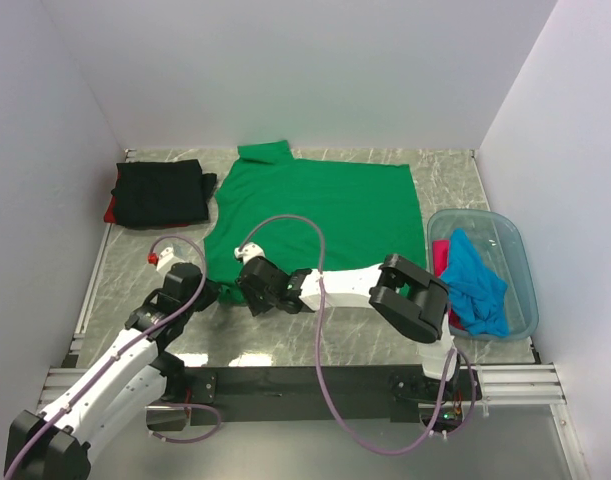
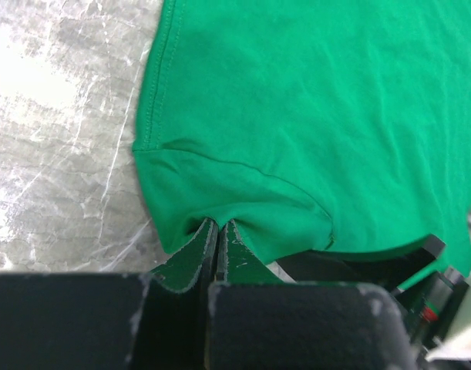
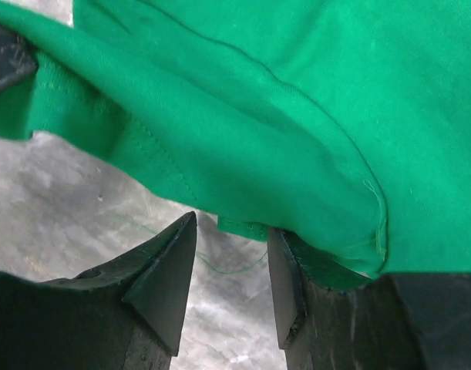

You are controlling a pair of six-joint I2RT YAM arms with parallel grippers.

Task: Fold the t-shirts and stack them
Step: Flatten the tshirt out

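- Your green t-shirt lies spread over the middle of the marbled table. It is bright, plain and mostly flat, with soft creases.
- It forms a rough square, and one flap pokes out at its far-left corner.
- Its near-left corner is lifted and bunched where both grippers meet it.
- Your left gripper is clamped shut on that corner. In the left wrist view the fingertips pinch the hem tight, and the cloth puckers up from them with its double stitching plain to see.
- Your right gripper reaches across from the right to just beside the left one. In the right wrist view its jaws stand apart with the table showing between them.
- The folded green edge drapes just above the right fingers, and a small tab of hem dips beside the right-hand one. You cannot call that a grip.
- A black t-shirt sits folded at the far left, on top of a red t-shirt that shows only at its left edge.
- The translucent blue tub on the right holds a crumpled blue t-shirt. A pink t-shirt shows at the tub's left side.
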